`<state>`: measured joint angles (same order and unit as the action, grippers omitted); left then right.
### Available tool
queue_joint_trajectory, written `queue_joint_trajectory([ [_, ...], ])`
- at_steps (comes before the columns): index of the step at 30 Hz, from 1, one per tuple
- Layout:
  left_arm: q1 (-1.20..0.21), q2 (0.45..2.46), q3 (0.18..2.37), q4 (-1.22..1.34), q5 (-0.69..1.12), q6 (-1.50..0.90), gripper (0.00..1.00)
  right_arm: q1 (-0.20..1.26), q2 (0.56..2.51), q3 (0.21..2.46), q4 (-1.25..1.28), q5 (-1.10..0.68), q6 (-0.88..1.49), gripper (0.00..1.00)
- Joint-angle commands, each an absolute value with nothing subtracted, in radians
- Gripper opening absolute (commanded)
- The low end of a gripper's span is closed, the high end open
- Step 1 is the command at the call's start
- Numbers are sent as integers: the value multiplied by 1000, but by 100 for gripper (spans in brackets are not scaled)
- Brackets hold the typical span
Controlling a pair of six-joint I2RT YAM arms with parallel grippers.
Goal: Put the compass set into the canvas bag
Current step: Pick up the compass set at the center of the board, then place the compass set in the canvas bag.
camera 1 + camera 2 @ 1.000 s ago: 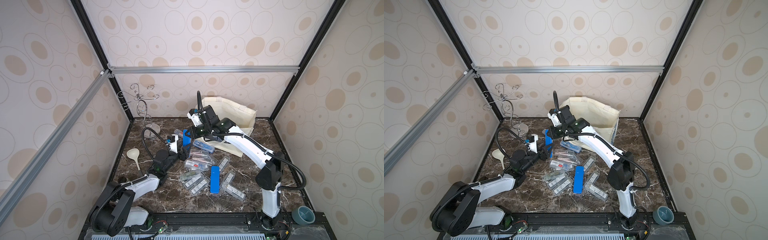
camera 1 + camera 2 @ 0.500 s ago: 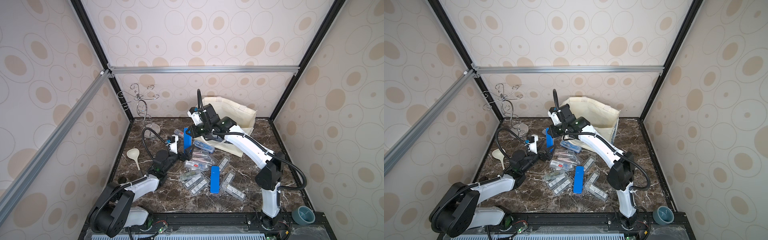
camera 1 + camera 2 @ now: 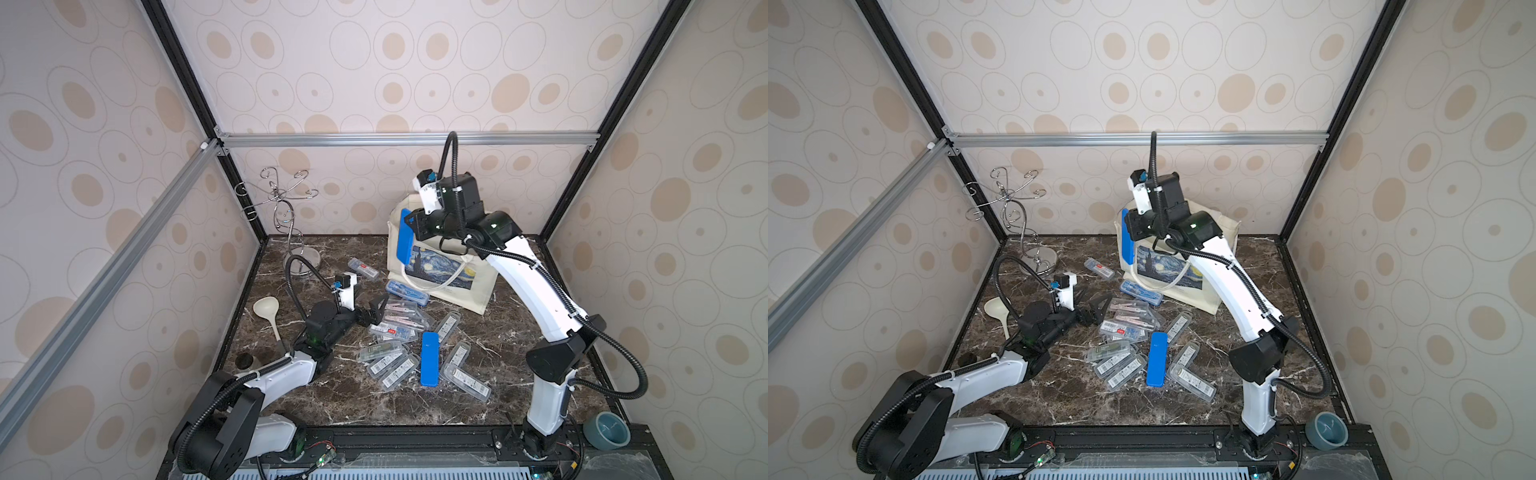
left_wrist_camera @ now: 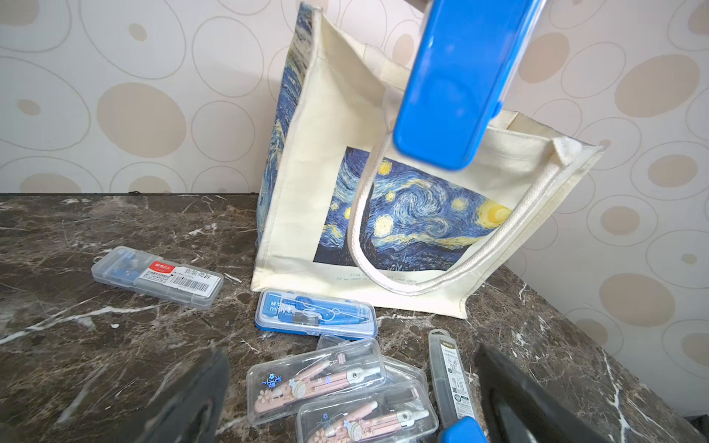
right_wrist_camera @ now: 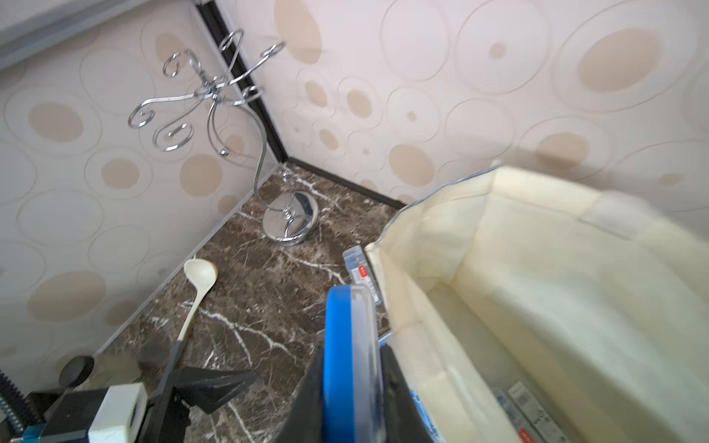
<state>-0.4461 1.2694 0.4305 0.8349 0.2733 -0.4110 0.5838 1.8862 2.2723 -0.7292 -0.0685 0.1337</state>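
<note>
Partly cropped: compass set (image 5: 349, 326) in right tool (image 5: 351, 387)

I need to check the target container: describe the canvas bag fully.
The canvas bag is a cream cloth tote with a blue-and-yellow swirling night-sky print on its front. It stands upright on the marble table by the back wall, mouth open. A white rope handle droops over the print; clear cases lie inside.

Cream wallpaper (image 3: 415, 62) with beige ovals covers three walls, framed by black posts (image 3: 181, 70) and silver rails (image 3: 395, 139). The desk (image 3: 353, 399) is dark, white-veined marble; a ribbed strip (image 3: 374, 476), perhaps a grille, edges its front.
</note>
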Motion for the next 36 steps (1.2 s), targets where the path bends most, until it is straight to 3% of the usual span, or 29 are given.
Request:
queue_joint_trajectory([
  [1,-450,1248,426,830,260,-436,100,543,1828,2334,-717,-23,87,8],
  [10,-451,1239,422,804,240,-446,100,416,1804,2309,-675,85,14,8],
  [21,-451,1265,435,765,213,-457,100,385,1872,2046,-663,277,-12,7],
  [36,-451,1320,503,596,136,-493,100,329,1948,1854,-707,278,70,7],
])
